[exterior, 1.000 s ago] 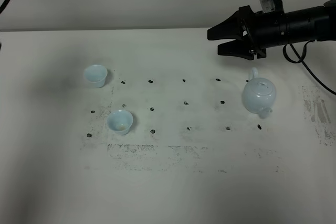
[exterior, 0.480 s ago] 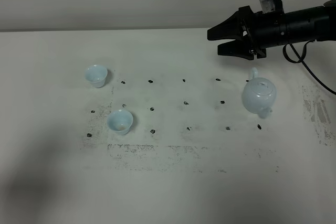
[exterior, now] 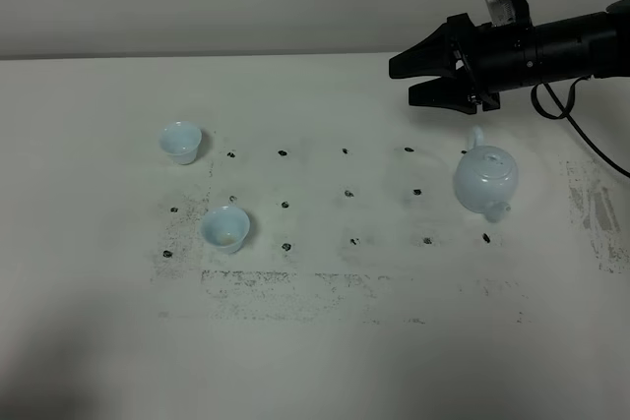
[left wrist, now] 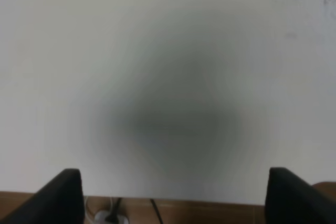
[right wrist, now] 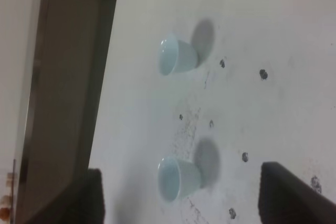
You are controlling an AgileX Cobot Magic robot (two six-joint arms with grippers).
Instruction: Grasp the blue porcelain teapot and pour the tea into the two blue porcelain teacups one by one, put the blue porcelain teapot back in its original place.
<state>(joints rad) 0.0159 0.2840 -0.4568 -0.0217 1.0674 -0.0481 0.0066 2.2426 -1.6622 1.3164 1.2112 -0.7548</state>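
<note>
The right hand (exterior: 404, 82) hangs above the white bench (exterior: 325, 341), just behind the blue porcelain teapot (exterior: 485, 182), with its dark fingers spread wide and nothing between them. The teapot stands upright at the right of the bench. Its thin spout seems to point toward the near edge and its small loop handle (exterior: 499, 210) toward the far one. The two teacups wait well apart from it on the left, one farther back (exterior: 180, 141) and one nearer (exterior: 225, 228).

The step in hand looks like the reach for the teapot. It would go best if the hand drops straight down and squares its fingers to the handle side. It should close only once seated, firmly enough for glossy porcelain, and lift level so the domed lid stays put.

The left hand (left wrist: 173, 182) is open over bare bench, holding nothing.
</note>
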